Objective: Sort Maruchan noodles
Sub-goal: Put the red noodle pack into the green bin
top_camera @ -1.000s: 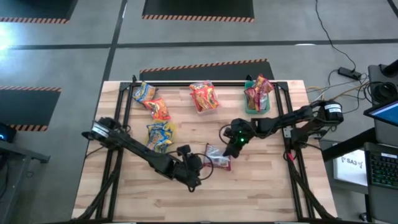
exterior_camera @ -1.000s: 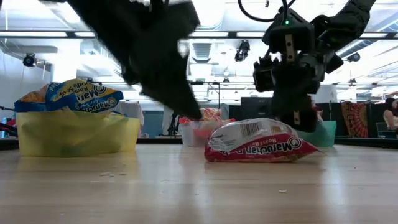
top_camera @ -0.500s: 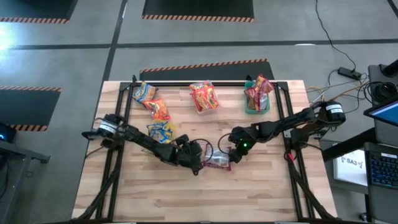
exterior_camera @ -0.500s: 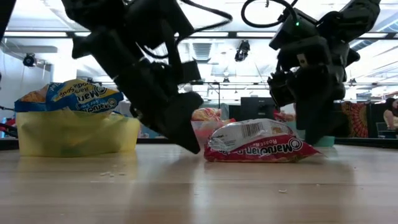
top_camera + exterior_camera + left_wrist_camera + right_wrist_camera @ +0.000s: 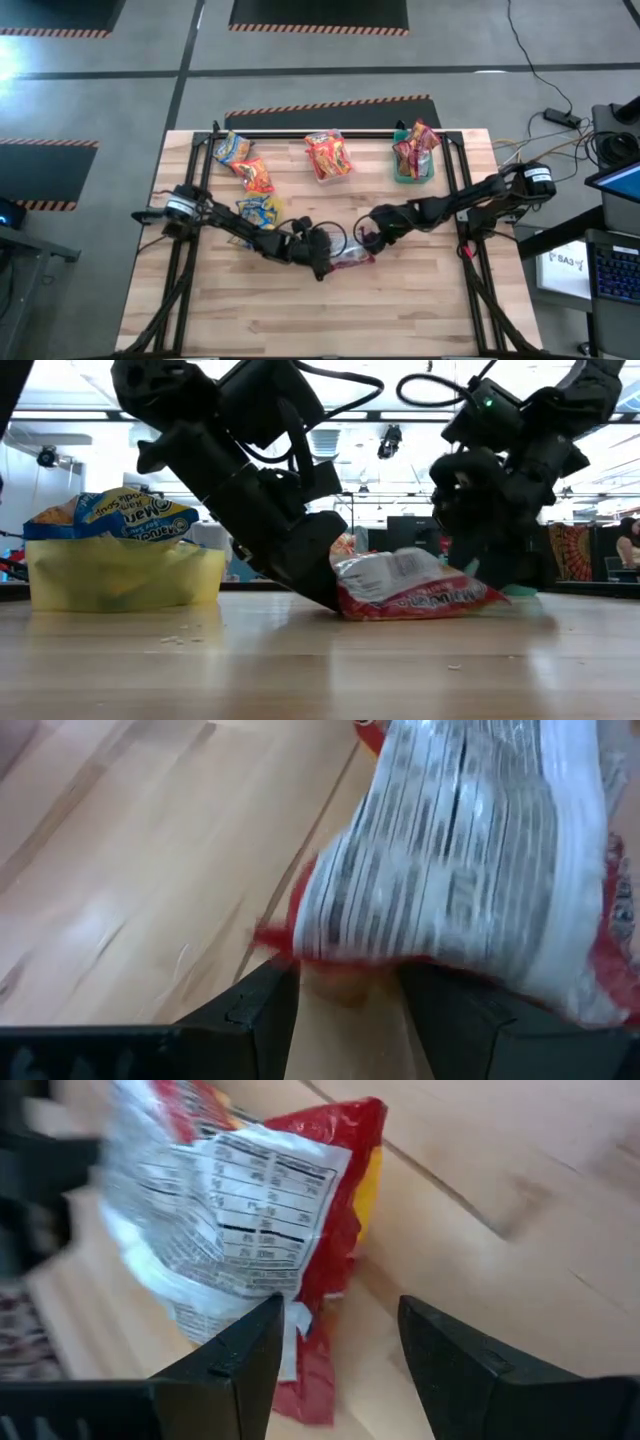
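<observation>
Red-edged and silvery, the packet (image 5: 410,585) lies near the middle of the worktop (image 5: 400,310), one end tipped up off the wood in the low view. We see the left gripper (image 5: 322,258) pressed against one end of it and the right gripper (image 5: 368,238) just beside the other end. In the left wrist view its jaws stand apart with the packet's crimped edge just ahead of them, nothing pinched. In the right wrist view the right jaws are spread too, with the packet's printed back just ahead of the gap.

Farther back, a yellow tub (image 5: 120,572) holds blue-and-yellow packets (image 5: 256,215). Beyond, a blue-and-orange packet and an orange-red one (image 5: 243,163) lie loose at the left, a clear tub (image 5: 329,157) holds orange-red ones, and a green tub (image 5: 415,155) holds dark red ones.
</observation>
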`<control>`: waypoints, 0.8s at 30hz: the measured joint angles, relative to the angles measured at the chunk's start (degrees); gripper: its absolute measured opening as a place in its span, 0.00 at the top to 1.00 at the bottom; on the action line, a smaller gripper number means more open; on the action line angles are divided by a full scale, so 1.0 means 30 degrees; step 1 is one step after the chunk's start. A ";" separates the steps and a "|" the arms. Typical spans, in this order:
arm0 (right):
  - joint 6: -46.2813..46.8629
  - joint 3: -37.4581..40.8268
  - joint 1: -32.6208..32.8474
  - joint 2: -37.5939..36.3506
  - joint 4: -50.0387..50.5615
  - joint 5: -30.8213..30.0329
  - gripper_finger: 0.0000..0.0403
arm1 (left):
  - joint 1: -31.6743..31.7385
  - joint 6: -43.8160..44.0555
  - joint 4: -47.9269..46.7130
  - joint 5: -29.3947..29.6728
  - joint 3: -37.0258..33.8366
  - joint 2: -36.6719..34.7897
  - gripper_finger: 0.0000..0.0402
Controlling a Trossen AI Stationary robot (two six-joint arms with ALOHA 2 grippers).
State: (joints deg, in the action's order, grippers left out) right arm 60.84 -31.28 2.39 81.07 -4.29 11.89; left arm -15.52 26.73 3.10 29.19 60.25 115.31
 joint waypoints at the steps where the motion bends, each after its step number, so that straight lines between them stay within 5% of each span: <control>1: 0.0101 0.0222 0.0016 0.0003 -0.0976 -0.0020 0.53 | 0.0048 -0.0027 0.0007 -0.0133 0.0000 0.0000 0.59; 24: -0.1428 0.1242 0.0087 0.0003 -0.7398 -0.0332 0.53 | 0.1103 -0.1331 0.3487 -0.1247 -0.0058 0.0095 0.65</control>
State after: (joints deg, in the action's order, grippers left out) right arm 56.56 -27.55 2.66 81.08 -26.48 10.90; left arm -12.21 22.74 13.56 25.45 60.07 115.59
